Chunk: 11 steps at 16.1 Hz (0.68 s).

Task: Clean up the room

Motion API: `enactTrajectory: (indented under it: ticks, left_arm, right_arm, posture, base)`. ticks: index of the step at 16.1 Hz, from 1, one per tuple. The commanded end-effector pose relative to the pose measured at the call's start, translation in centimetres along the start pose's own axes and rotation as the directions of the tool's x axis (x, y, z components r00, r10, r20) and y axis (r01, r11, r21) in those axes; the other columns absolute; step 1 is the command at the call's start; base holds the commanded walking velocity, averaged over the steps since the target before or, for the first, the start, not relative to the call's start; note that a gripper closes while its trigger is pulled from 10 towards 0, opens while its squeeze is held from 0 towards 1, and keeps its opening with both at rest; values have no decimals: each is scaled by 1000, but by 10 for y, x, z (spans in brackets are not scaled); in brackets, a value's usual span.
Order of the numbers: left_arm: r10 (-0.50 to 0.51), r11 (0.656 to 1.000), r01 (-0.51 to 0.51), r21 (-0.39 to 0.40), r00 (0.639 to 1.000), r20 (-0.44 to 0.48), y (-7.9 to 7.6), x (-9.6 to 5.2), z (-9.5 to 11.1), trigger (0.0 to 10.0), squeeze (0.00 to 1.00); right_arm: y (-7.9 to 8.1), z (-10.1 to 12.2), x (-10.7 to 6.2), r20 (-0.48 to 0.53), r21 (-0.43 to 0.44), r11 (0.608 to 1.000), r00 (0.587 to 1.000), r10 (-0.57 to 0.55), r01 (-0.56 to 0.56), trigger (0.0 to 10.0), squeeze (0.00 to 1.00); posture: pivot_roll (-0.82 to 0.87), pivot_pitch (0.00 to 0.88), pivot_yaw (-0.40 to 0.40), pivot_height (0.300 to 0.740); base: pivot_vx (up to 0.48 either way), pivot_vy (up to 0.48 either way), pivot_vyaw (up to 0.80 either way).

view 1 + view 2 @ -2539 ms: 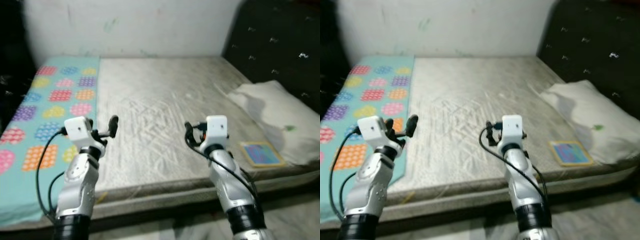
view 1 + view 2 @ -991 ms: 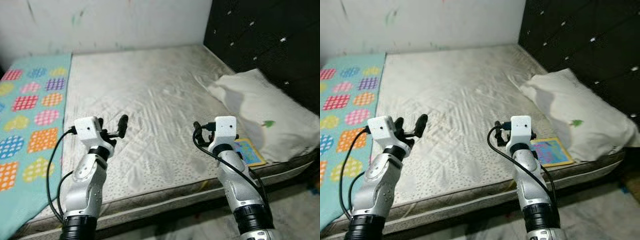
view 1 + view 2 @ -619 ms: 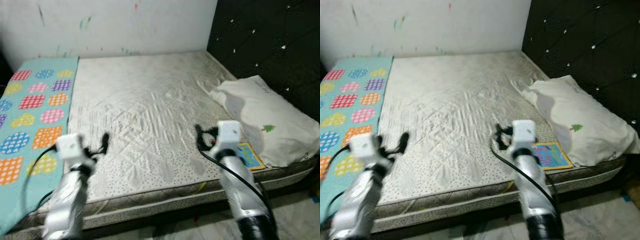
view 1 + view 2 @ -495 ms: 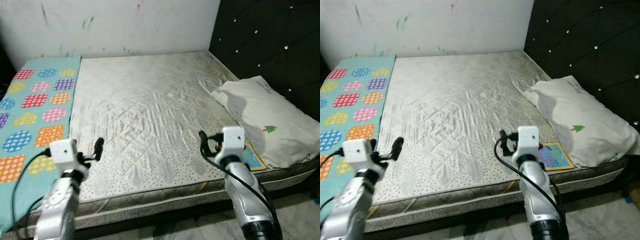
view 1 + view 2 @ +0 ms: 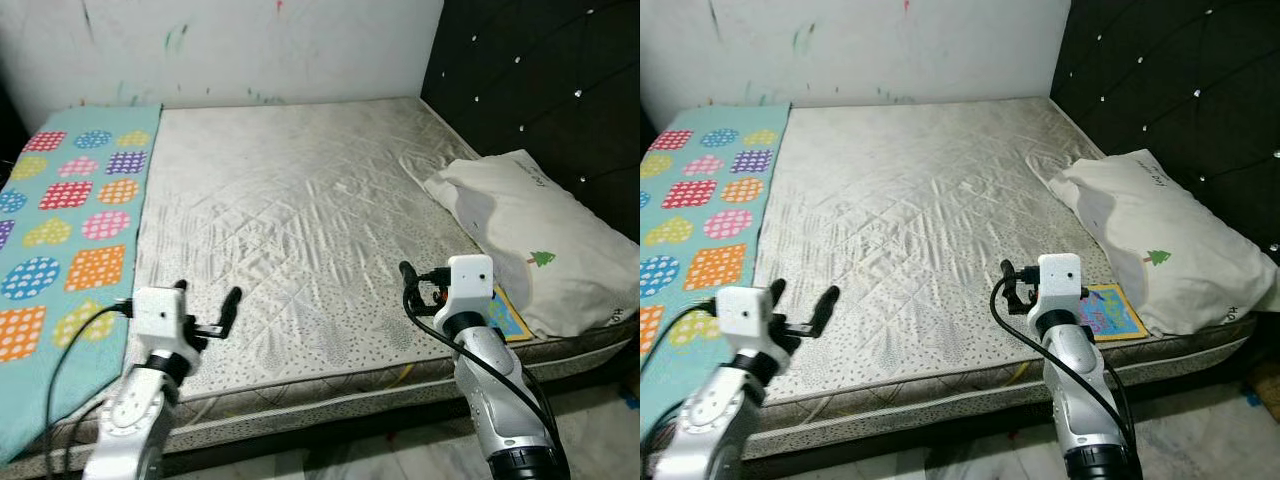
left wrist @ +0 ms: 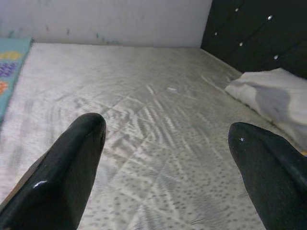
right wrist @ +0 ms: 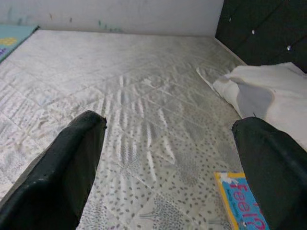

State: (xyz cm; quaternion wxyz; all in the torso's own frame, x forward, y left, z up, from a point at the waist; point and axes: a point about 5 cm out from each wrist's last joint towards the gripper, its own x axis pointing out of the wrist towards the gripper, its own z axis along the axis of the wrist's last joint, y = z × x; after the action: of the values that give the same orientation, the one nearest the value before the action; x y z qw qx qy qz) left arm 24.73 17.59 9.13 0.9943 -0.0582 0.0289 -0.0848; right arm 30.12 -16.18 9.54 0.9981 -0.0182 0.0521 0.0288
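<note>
Left gripper [image 5: 205,310]: fingers spread wide, empty, above near edge of mattress [image 5: 290,210].
Right gripper [image 5: 1008,283]: fingers spread wide, empty, above same near edge.
Book [image 5: 1106,311]: flat on mattress, just right of right gripper, tucked against pillow [image 5: 1160,240].
Pillow: white, right of right gripper and beyond it, beside dark headboard [image 5: 540,90].
Patterned sheet [image 5: 65,220]: turquoise, coloured patches, left of left gripper.
Wall [image 5: 240,50]: white, beyond mattress.

You are in a bedroom at home: a big bed [image 5: 300,230] with a white pillow [image 5: 525,240] by a black padded headboard [image 5: 540,90], beside a painted wall [image 5: 230,50].
</note>
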Motion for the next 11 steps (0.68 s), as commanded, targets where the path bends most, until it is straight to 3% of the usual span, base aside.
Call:
enactTrajectory:
  ticks: [1, 11]
  left_arm:
    - [18, 1000, -18, -4, 1000, 9, -1, 2, 3, 10000, 0]
    - [55, 997, -54, -46, 998, 15, -2, 8, 8, 10000, 0]
  right_arm:
    - [-1, 6, 0, 17, -5, 1000, 1000, -7, 7, 10000, 0]
    - [3, 7, 4, 13, -15, 1000, 1000, 4, -4, 10000, 0]
  posture:
    - [-93, 12, -37, 740]
    - [-87, 13, -36, 740]
  base:
    - [262, 0, 0]
    - [275, 0, -84]
